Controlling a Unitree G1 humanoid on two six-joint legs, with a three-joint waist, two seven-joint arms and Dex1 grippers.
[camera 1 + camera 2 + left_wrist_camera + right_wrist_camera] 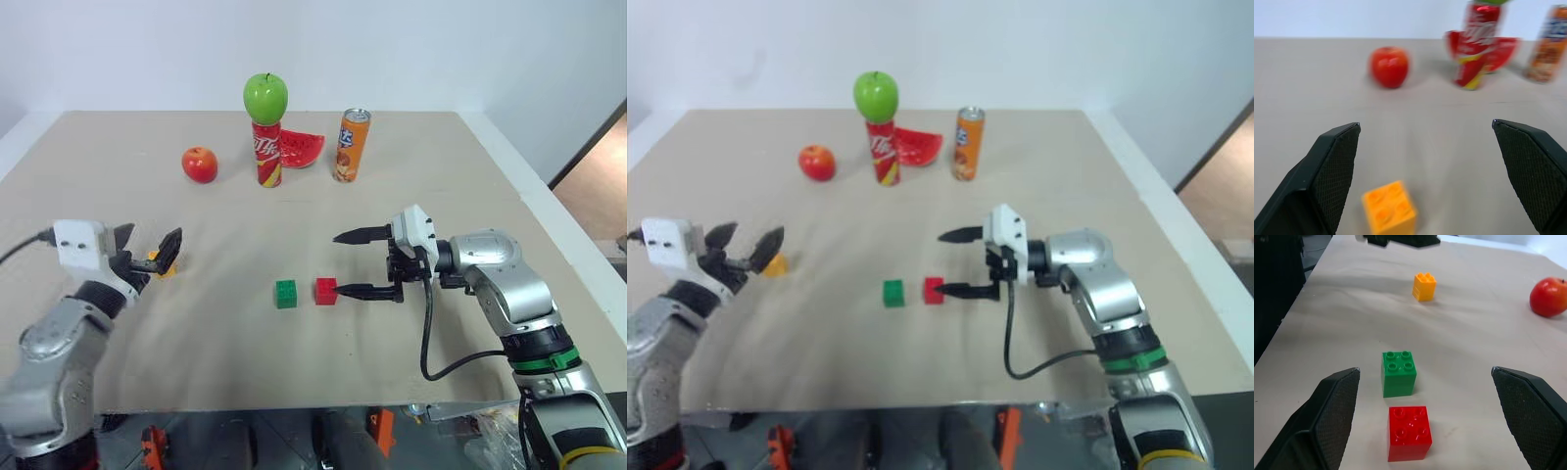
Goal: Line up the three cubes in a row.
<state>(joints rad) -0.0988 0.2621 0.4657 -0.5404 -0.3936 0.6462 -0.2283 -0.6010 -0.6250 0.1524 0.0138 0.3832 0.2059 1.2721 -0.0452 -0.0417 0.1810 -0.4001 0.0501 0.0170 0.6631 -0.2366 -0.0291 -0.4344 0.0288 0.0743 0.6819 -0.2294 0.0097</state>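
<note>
This looks like a robotics lab test bench: a bare beige tabletop (pixel 294 372) set against a plain white wall (pixel 441 49), laid out with staged props such as toy fruit, a red apple (pixel 199 164), a watermelon slice (pixel 301 149) and two drink cans.

Table (pixel 294 362): 3 bricks in its middle band. Brick 1 (pixel 326 291) and brick 2 (pixel 286 294) side by side, just apart, brick 2 on the left. Brick 3 (pixel 160 263) well apart to the left, slightly farther back.

Far side, left to right: apple (pixel 200 164); upright can (pixel 266 153) with a 2nd apple (pixel 265 97) on top; watermelon slice (pixel 301 149) just behind and right of it; 2nd upright can (pixel 352 145).
</note>
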